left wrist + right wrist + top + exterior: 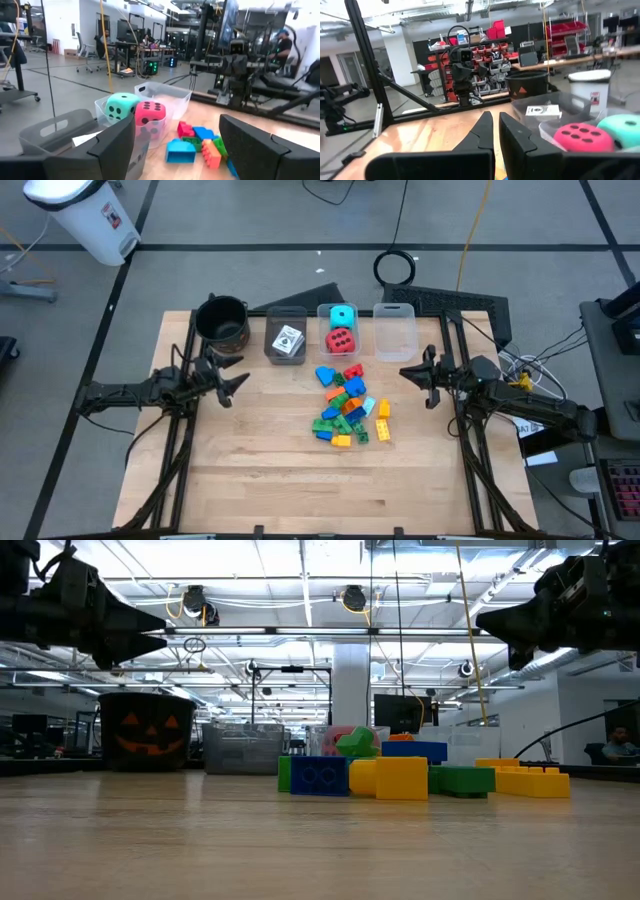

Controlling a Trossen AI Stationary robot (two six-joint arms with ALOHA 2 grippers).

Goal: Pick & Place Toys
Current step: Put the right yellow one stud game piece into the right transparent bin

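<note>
A pile of small blue, green, orange, yellow and red bricks (350, 405) lies on the wooden table, right of centre; it also shows in the low view (400, 775). A red dotted cube (341, 340) and a cyan dotted cube (342, 316) sit in a clear bin (325, 313). White square cards (288, 340) lie in a grey bin (271, 345). My left gripper (238, 377) hovers open at the table's left, above the surface, pointing toward the bins (177, 135). My right gripper (405, 372) hovers at the table's right, fingers together (496, 122), holding nothing.
A black round pot (222, 320) with an orange face stands at the far left. Another clear bin (395, 330), with nothing in it, stands right of the cube bin. The bins line the far edge. Bare wood lies in front of the brick pile.
</note>
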